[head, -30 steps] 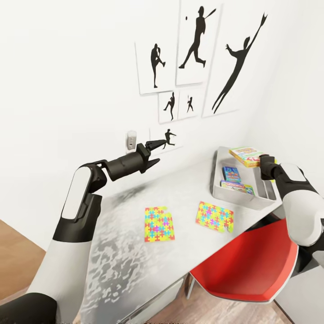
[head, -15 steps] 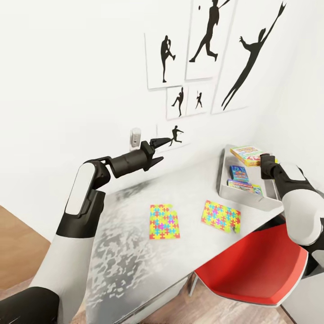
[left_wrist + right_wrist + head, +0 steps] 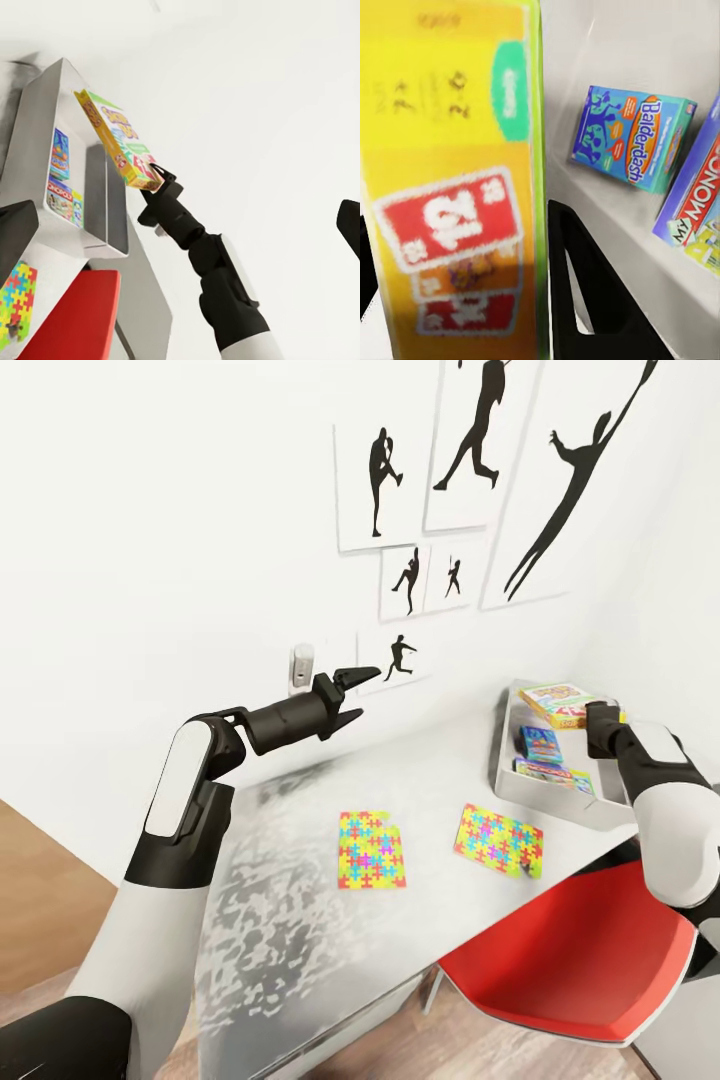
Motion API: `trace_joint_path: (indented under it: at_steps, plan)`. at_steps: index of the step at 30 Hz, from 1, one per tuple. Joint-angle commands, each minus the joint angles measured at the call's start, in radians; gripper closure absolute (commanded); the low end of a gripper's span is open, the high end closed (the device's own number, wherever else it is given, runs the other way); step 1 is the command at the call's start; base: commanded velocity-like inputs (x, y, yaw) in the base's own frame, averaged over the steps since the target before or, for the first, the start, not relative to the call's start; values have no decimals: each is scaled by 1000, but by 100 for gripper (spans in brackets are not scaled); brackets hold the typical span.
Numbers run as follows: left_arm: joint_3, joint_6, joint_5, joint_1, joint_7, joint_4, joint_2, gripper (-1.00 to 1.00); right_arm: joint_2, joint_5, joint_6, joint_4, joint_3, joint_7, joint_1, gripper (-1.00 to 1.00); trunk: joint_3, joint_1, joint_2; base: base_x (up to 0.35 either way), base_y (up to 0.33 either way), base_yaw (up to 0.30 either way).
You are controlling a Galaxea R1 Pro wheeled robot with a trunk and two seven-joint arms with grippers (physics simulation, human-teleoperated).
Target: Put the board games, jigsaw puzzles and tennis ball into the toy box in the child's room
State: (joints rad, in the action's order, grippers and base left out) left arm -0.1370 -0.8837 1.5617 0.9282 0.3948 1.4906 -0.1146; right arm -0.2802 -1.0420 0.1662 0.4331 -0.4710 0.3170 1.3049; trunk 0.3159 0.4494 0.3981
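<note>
My right gripper (image 3: 598,712) is shut on the yellow-green Skip-Bo board game (image 3: 553,702) and holds it tilted above the toy box (image 3: 508,772) at the table's far right. A blue board game (image 3: 540,742) and a Monopoly box (image 3: 552,772) lie inside the bin. The right wrist view has the Skip-Bo box (image 3: 450,187) close up, with the blue game (image 3: 634,139) to its right. Two jigsaw puzzles (image 3: 372,849) (image 3: 499,839) lie flat on the table (image 3: 280,880). My left gripper (image 3: 357,695) hovers open and empty over the table near the wall. The tennis ball is out of view.
A red chair (image 3: 575,960) is tucked under the table's front edge, below the toy box. The wall with black baseball prints (image 3: 470,450) stands just behind the table. A small white wall fitting (image 3: 301,665) sits by the left gripper. Wood floor (image 3: 40,880) lies to the left.
The whole picture has slid right and up, so the camera has turned. Both arms keep their poses, and the right gripper still holds the Skip-Bo box over the bin.
</note>
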Motion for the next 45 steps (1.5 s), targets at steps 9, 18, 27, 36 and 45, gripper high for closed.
trace_joint_path:
  at_steps: [9,18,27,36,45]
  plan:
    - [0,-1,12,1,29,0,0,-100,-42,-9,4,6,-5,4,0,100,2,1,2,0,0,4]
    - [0,-1,12,3,32,0,-1,-100,-48,-12,4,7,-4,3,-1,100,3,1,2,0,0,0]
    - [-1,-1,13,14,33,0,-2,-100,-47,-13,4,6,-4,2,-1,100,11,1,2,0,0,0]
    - [-1,-1,14,34,34,0,-10,-100,-47,-12,4,6,-4,2,-1,100,24,1,2,0,0,0]
    - [-32,-1,17,102,35,-3,-27,-100,-48,-12,4,6,-4,2,-1,100,39,1,2,0,0,0]
